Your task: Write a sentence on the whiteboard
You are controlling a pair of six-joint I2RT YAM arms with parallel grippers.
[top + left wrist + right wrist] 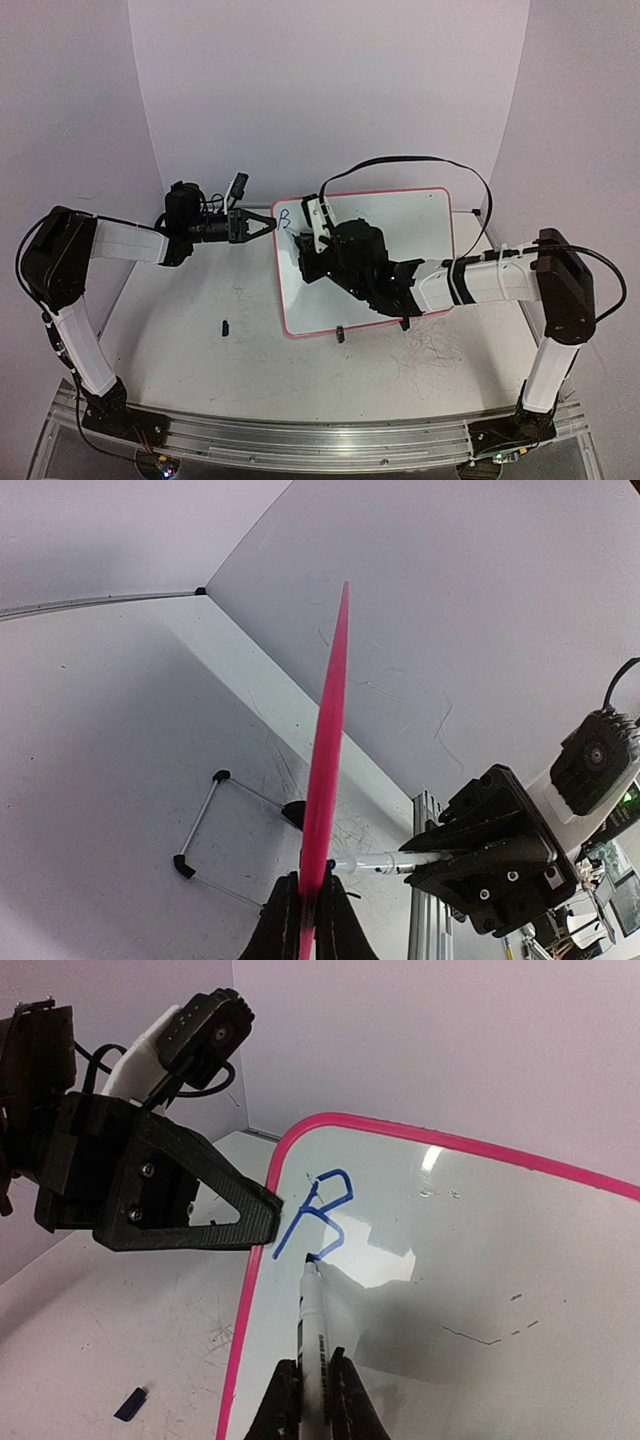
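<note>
Right wrist view: right hand (312,1392) clamps a white marker pen (314,1325), tip on a blue handwritten B (320,1215); left hand (310,905) pinches the edge of the pink-rimmed white whiteboard (480,1250).

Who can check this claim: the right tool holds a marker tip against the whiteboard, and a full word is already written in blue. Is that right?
Not quite. Only a single blue letter B is on the whiteboard, not a full word; the right wrist view shows it. The right tool does hold the marker tip against the board.
</note>
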